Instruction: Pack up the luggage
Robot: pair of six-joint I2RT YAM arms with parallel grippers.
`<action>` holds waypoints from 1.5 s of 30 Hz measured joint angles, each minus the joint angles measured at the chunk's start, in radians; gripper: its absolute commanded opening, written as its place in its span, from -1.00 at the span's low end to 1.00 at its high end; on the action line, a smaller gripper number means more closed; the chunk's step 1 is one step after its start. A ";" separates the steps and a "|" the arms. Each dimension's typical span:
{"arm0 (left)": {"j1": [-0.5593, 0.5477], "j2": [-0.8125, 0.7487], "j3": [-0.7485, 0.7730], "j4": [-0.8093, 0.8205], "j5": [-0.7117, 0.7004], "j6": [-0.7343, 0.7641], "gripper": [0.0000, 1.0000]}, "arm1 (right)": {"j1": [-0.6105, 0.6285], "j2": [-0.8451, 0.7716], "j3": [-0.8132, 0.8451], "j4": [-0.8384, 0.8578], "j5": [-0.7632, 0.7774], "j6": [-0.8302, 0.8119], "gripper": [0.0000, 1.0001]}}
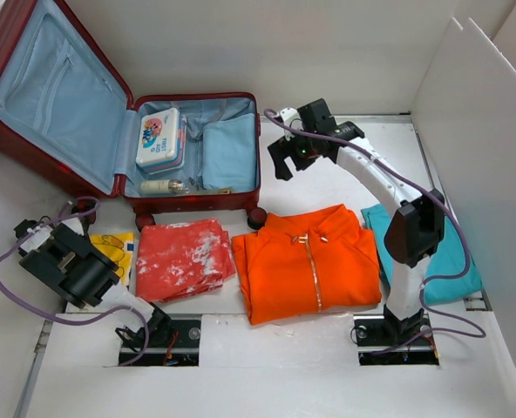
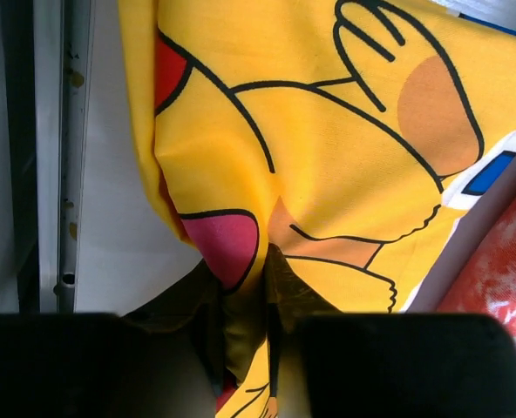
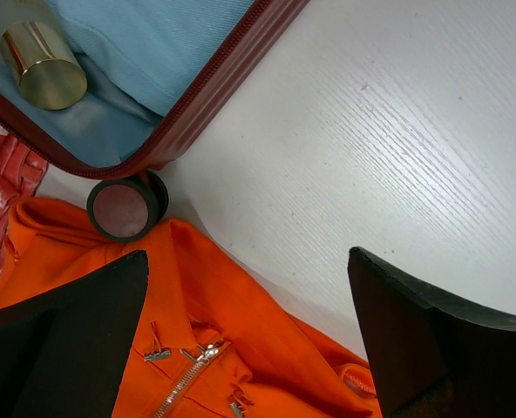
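Top left: the luggage (image 1: 66, 96), large dark red hard-shell suitcase, open on the white table (image 1: 275, 348), ribbed lid tilted back to the left, light blue fabric lining with straps showing, base flat on the table. Inside the base, left to right: white and blue box with cartoon print (image 1: 160, 139), below it a small bottle with gold cap (image 1: 162, 185) lying on its side, then a folded light blue cloth (image 1: 230, 152). Lower left, in front of the suitcase: left gripper (image 2: 254, 326) pinching a fold of yellow cartoon-print cloth (image 2: 328, 131), fingers pressed together on the bunched fabric in the left wrist view. Just right of that cloth: folded red and white mottled garment (image 1: 184, 259), near the front edge of the suitcase. Centre: orange zip-front jacket (image 1: 306, 261) laid flat, collar towards the suitcase, small black wheel (image 3: 123, 209) at the collar edge, touching or not cannot tell. Above the jacket, just right of the suitcase base: right gripper (image 3: 247, 257) spread wide, holding nothing, hovering over bare table with the suitcase corner and gold cap at upper left of the right wrist view. Far right: folded teal garment (image 1: 454, 261) on the table beside the jacket, partly hidden behind the right arm
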 measured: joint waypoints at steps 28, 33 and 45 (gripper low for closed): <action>-0.013 -0.241 0.109 -0.428 0.133 0.499 -1.00 | -0.010 -0.017 -0.001 0.001 0.016 -0.009 1.00; -0.093 -0.389 0.113 -0.455 0.118 0.557 -1.00 | -0.010 -0.017 0.002 0.001 0.000 -0.011 1.00; -0.399 -0.444 0.206 -0.491 0.156 0.575 -1.00 | -0.016 -0.017 0.023 0.001 -0.019 -0.011 1.00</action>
